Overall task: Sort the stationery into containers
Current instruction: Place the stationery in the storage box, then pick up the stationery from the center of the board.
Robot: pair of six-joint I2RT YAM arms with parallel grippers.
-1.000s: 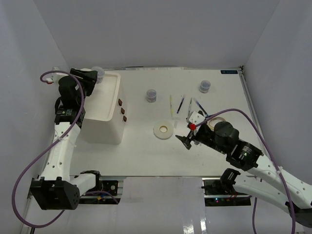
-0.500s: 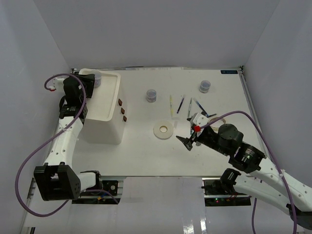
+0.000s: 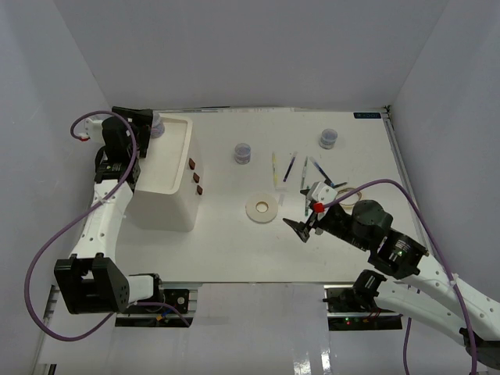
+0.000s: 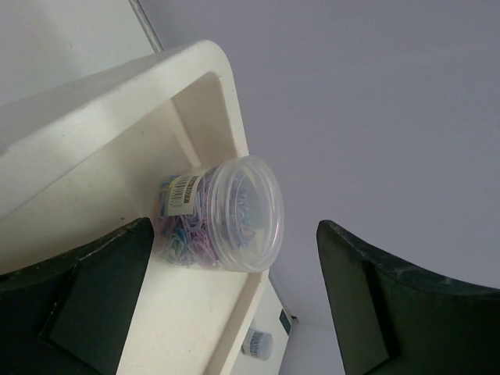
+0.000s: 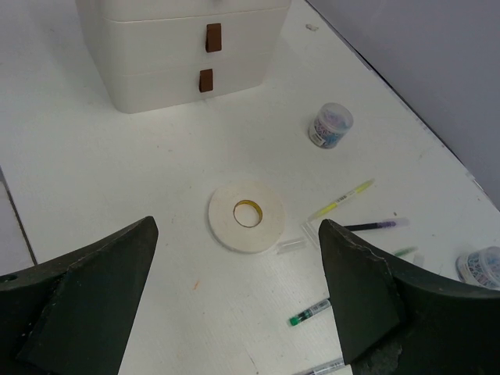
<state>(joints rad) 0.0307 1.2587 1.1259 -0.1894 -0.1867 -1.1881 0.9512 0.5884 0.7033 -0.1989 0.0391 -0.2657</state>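
The white box unit [image 3: 168, 199] stands at the left, its top tray [image 4: 117, 86] facing up and brown knobs [image 3: 196, 177] on its drawers. A clear jar [image 4: 226, 215] of bluish clips rests in the tray's far corner [image 3: 156, 123]. My left gripper [image 3: 145, 126] is open, its fingers [image 4: 86, 289] on either side of the jar, not touching it. My right gripper [image 3: 303, 226] is open and empty above a cream tape ring [image 5: 246, 216]. Two more jars [image 3: 243, 152] [image 3: 327, 138] and several pens [image 3: 291, 166] lie on the table. A second tape ring [image 3: 349, 193] is partly hidden by my right arm.
In the right wrist view I see a yellow pen [image 5: 344, 199], a dark blue pen [image 5: 375, 226], a green-capped pen [image 5: 310, 312] and a small clear cap [image 5: 291, 246] right of the tape ring. White walls enclose the table on three sides.
My left wrist has come down a little and slightly to the right; the jar stays in the tray's corner. My right arm has drifted slightly right.
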